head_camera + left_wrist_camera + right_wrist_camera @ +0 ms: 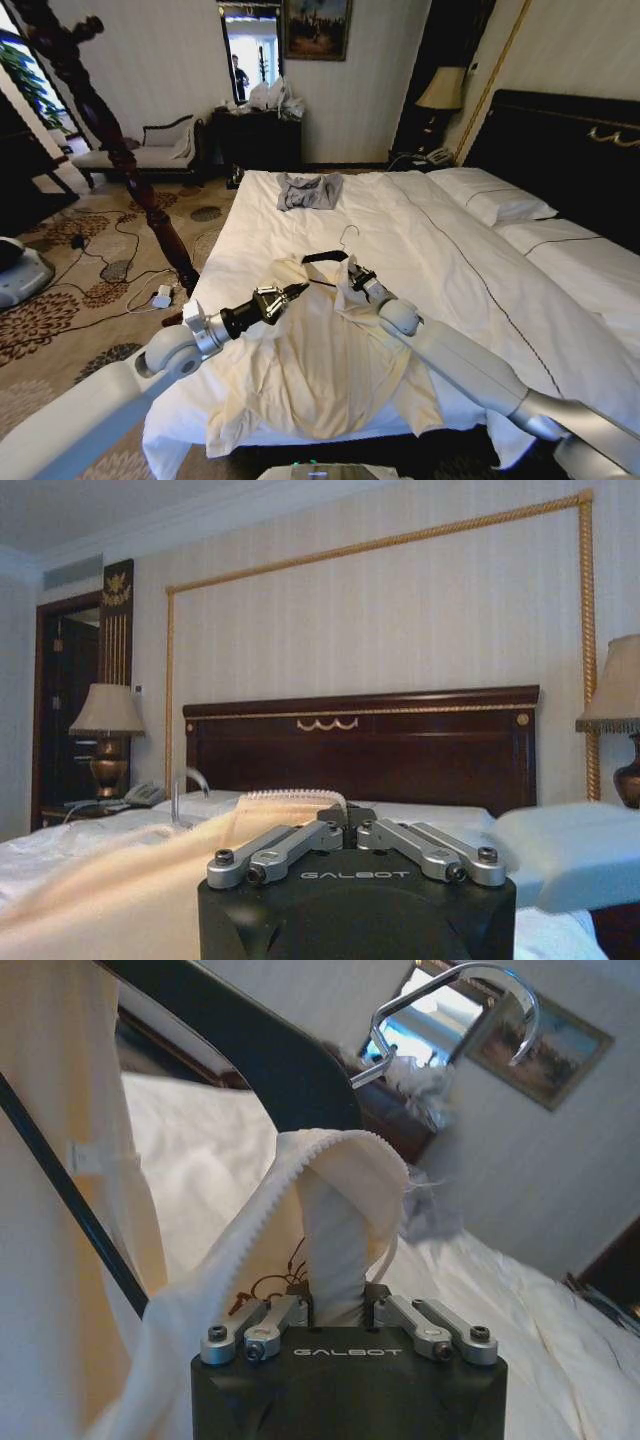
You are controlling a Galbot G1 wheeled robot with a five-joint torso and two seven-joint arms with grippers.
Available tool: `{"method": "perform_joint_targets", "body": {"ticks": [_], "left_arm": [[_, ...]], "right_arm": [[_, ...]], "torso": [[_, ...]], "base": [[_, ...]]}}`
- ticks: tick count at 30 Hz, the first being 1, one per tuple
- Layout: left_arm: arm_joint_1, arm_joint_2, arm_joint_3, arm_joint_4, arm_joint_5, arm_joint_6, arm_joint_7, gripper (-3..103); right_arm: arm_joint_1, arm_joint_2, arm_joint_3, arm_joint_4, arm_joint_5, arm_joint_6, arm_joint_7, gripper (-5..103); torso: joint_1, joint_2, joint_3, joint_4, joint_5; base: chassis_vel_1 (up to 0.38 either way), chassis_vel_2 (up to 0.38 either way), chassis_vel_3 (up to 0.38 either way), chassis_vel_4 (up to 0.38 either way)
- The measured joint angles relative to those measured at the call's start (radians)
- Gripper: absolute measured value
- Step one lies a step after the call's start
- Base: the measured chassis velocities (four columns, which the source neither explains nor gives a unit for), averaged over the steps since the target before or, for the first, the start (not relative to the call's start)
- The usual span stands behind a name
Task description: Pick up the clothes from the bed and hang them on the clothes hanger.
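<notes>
**Both grippers at the garment on the bed**

The bed (470,250) carries the cream clothes (320,370), spread over its near edge. The black clothes hanger (325,256) lies at the garment's collar. The right gripper (335,1305) has its jaws clamped on a fold of the clothes. The left gripper (298,290) pinches the fabric beside it, jaws together.

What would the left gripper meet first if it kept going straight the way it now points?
Most likely the cream clothes right at the left gripper tips, near the black clothes hanger; beyond lies the bed. Depth is uncertain.
</notes>
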Motion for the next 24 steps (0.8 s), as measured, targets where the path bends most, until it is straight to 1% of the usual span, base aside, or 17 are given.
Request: {"method": "perform_joint_targets", "body": {"ticks": [7,11,13,15,17,18,19,21,22,24], "left_arm": [[-0.024,-0.012,0.048,0.023,0.018,0.003,0.013,1],[-0.024,-0.014,0.05,0.037,0.031,0.002,0.016,1],[-0.023,-0.013,0.05,0.04,0.031,0.0,0.018,1],[-0.027,-0.013,0.049,0.043,0.027,-0.009,0.022,1],[-0.037,-0.015,0.044,0.043,0.008,-0.013,0.018,1],[-0.037,-0.015,0.044,0.043,0.008,-0.013,0.018,1],[-0.051,-0.019,0.042,0.042,-0.012,-0.013,0.006,1],[-0.111,-0.031,0.046,0.05,-0.066,-0.012,-0.027,1],[-0.111,-0.031,0.046,0.05,-0.066,-0.012,-0.027,1],[-0.169,-0.039,0.06,0.069,-0.102,-0.005,-0.04,1]], "right_arm": [[-0.004,-0.006,0.001,0.111,-0.014,-0.026,0.006,23],[-0.015,-0.013,0.006,0.133,-0.025,-0.026,0.005,23],[-0.02,-0.015,0.006,0.138,-0.039,-0.024,0.002,23],[-0.033,-0.02,0.009,0.143,-0.102,0.004,-0.017,23],[-0.045,-0.02,0.013,0.149,-0.148,0.021,-0.031,23],[-0.045,-0.02,0.013,0.149,-0.148,0.021,-0.031,23],[-0.053,-0.02,0.015,0.154,-0.168,0.025,-0.036,23],[-0.064,-0.015,0.015,0.164,-0.204,0.028,-0.045,23],[-0.064,-0.015,0.015,0.164,-0.204,0.028,-0.045,23],[-0.064,-0.009,0.01,0.167,-0.225,0.03,-0.053,23]], "torso": [[0.0,0.0,0.0,0.0,0.0],[0.0,0.0,0.0,0.0,0.0],[0.0,0.0,0.0,0.0001,0.0],[0.0,0.0,0.0,0.0002,0.0],[0.0,0.0,0.0,0.0001,0.0002],[0.0,0.0,0.0,0.0001,0.0002],[0.0,0.0,0.0,0.0002,0.0001],[0.0,0.0,0.0,0.0,0.0003],[0.0,0.0,0.0,0.0,0.0003],[0.0,0.0,0.0,-0.0001,-0.0001]], "base": [[0.0,0.0,0.0,0.0],[0.0,0.0,0.0,0.0],[0.0,0.0,0.0,0.0],[0.0,0.0,0.0,0.0],[0.0,0.0,0.0,0.0],[0.0,0.0,0.0,0.0],[0.0,0.0,0.0,0.0],[0.0,0.0,0.0,0.0],[0.0,0.0,0.0,0.0],[0.0,0.0,0.0,0.0]]}}
